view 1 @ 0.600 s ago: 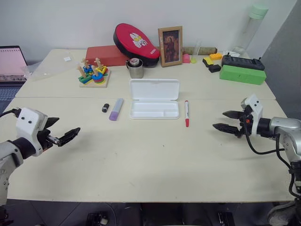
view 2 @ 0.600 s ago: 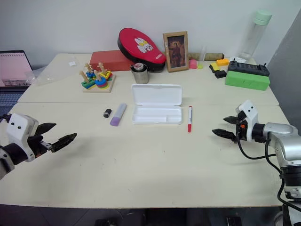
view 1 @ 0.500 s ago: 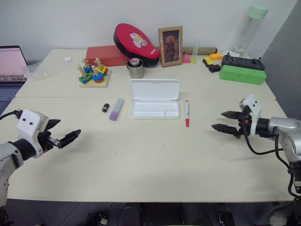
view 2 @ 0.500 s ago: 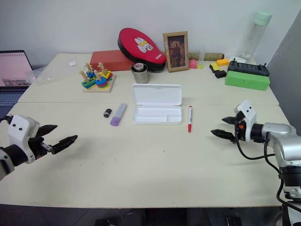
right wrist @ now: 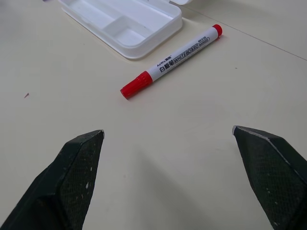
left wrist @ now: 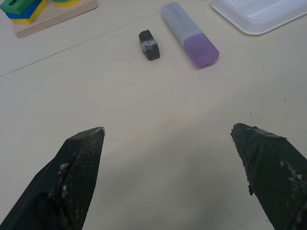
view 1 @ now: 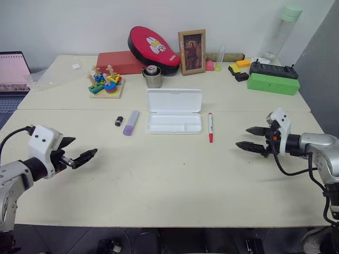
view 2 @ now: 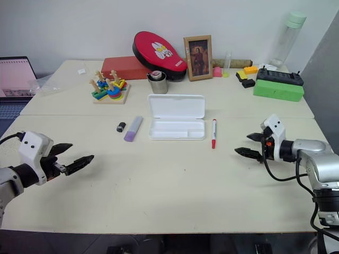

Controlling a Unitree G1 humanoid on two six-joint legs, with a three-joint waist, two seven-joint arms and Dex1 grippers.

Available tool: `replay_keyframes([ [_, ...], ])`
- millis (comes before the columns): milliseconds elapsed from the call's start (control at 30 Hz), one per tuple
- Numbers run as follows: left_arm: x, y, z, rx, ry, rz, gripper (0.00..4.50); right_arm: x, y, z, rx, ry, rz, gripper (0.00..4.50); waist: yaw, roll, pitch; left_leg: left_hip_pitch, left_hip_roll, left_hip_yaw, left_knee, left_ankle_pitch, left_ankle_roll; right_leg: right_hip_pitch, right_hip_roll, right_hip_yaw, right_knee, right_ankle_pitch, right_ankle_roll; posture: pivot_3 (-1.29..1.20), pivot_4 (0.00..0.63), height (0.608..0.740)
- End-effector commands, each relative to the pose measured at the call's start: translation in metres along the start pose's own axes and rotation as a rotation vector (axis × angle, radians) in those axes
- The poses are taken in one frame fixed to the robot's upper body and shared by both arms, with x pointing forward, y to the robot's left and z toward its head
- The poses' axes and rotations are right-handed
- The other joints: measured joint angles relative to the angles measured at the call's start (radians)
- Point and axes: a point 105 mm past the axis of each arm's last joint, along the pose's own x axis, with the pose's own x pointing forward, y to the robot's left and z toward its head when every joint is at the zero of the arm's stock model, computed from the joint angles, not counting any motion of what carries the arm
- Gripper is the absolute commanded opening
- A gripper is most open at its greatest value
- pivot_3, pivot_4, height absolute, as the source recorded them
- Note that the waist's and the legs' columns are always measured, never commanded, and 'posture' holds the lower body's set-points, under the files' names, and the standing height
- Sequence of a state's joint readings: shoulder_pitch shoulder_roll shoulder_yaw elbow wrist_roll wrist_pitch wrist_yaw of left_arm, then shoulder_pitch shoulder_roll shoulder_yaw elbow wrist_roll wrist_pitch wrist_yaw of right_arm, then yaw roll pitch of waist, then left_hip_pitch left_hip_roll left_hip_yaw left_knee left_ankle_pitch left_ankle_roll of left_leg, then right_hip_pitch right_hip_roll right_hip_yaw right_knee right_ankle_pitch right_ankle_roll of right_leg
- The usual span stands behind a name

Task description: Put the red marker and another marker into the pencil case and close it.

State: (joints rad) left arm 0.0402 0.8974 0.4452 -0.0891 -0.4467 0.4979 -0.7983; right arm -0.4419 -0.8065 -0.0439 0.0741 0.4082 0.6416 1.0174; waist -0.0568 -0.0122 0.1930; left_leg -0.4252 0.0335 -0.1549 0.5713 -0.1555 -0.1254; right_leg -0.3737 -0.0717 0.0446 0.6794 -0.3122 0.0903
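The pencil case lies open between the lavender marker and red marker; left gripper and right gripper hover spread, empty.

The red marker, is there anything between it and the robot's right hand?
No. Only bare table lies between the open right gripper and the slim white pen with a red cap. The pen lies right beside the open flat white plastic pencil case, with nothing between them.
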Motion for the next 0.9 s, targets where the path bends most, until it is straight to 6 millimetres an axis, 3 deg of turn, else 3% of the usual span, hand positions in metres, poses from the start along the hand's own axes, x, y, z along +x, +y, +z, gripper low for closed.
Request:
replay_keyframes([
  [33, -0.001, -0.008, 0.005, 0.034, -0.001, -0.035, 4.50, -0.005, 0.000, 0.016, -0.041, -0.041, -0.007, 4.49, 0.000, 0.000, 0.000, 0.000, 0.000, 0.000, 0.000, 0.000, 0.000, 0.000, 0.000, 0.000, 0.000, 0.000, 0.000, 0.00, 0.150, 0.740],
  [233, 0.000, -0.009, 0.006, 0.033, -0.005, -0.041, 4.50, -0.002, -0.004, 0.013, -0.040, -0.040, -0.023, 4.49, 0.000, 0.000, 0.000, 0.000, 0.000, 0.000, 0.000, 0.000, 0.000, 0.000, 0.000, 0.000, 0.000, 0.000, 0.000, 0.00, 0.150, 0.740],
  [467, 0.002, -0.014, 0.011, 0.028, -0.027, -0.082, 4.50, 0.006, 0.009, 0.028, -0.069, -0.073, 0.064, 4.49, -0.001, 0.000, 0.000, 0.000, 0.000, 0.000, 0.000, 0.000, 0.000, 0.000, 0.000, 0.000, 0.000, 0.000, 0.000, 0.00, 0.150, 0.740],
  [733, 0.039, -0.083, 0.029, 0.063, -0.119, -0.331, 4.50, 0.076, 0.054, 0.073, -0.273, -0.103, 0.341, 4.49, -0.007, 0.000, 0.000, 0.000, 0.000, 0.000, 0.001, 0.000, 0.000, 0.000, 0.000, 0.000, 0.001, 0.001, 0.000, 0.00, 0.150, 0.740],
  [900, 0.059, -0.117, 0.051, 0.088, -0.198, -0.435, 4.50, 0.118, 0.064, 0.070, -0.362, -0.046, 0.396, 4.49, 0.003, 0.000, 0.000, 0.000, 0.000, -0.001, 0.001, 0.000, 0.000, 0.001, 0.000, -0.001, 0.000, 0.001, 0.000, 0.00, 0.150, 0.740],
])
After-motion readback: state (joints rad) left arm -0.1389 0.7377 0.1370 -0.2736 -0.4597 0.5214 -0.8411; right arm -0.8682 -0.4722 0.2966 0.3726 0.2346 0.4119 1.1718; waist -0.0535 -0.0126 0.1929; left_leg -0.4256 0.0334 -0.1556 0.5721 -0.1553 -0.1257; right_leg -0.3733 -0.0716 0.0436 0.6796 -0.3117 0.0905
